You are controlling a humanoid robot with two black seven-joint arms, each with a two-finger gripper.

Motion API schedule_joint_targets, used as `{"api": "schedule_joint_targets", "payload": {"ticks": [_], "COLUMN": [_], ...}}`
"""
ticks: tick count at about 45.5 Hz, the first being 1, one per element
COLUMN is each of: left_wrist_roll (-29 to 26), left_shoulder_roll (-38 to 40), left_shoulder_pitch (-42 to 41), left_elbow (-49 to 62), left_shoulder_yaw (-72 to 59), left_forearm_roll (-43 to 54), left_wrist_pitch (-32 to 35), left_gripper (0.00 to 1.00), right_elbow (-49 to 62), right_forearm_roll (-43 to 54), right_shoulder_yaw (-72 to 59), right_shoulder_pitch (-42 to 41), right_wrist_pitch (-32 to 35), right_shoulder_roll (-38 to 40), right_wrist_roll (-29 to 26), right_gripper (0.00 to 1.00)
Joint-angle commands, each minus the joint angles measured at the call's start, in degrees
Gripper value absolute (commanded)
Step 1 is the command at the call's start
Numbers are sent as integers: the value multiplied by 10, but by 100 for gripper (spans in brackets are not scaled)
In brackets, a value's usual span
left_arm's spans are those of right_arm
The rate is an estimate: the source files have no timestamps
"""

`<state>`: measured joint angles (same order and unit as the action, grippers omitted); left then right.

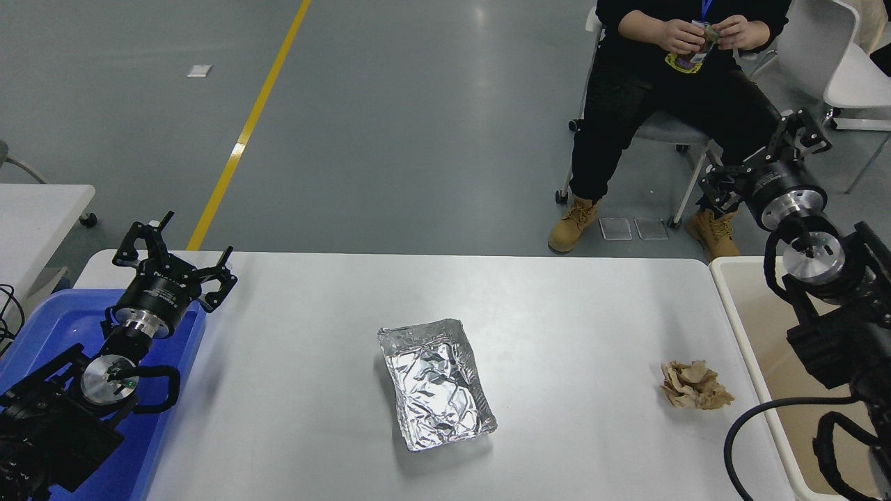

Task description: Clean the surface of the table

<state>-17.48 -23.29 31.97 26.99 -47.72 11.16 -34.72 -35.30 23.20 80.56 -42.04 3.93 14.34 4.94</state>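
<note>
The white table surface [557,313] carries a crumpled foil tray [435,383] at its middle and a crumpled brown paper ball [695,385] near its right edge. My right gripper [762,156] is open and held above the table's far right corner, up and behind the paper ball, with nothing between its fingers. My left gripper [174,247] is parked open over the far left corner, by the blue bin.
A blue bin [42,334] sits under my left arm at the left edge. A cream tub [738,327] stands off the right edge. A person sits on a chair [661,132] beyond the far side, handling a small item. A smaller white table [35,209] stands at far left.
</note>
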Motion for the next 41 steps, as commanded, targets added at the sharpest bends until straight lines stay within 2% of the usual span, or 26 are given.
{"api": "schedule_joint_targets", "payload": {"ticks": [1, 24, 41], "left_wrist_roll": [0, 0, 0], "left_shoulder_roll": [0, 0, 0], "left_shoulder_pitch": [0, 0, -1], "left_elbow": [0, 0, 0], "left_shoulder_yaw": [0, 0, 0], "left_forearm_roll": [0, 0, 0], "left_wrist_pitch": [0, 0, 0], "left_gripper": [100, 100, 100], "right_elbow": [-1, 1, 6], "right_forearm_roll": [0, 2, 2], "right_shoulder_yaw": [6, -15, -276], "right_shoulder_pitch": [24, 16, -58], "right_wrist_pitch": [2, 3, 15], "right_shoulder_roll": [-12, -7, 73], "right_wrist_roll": [9, 9, 9], "right_gripper": [98, 98, 98]}}
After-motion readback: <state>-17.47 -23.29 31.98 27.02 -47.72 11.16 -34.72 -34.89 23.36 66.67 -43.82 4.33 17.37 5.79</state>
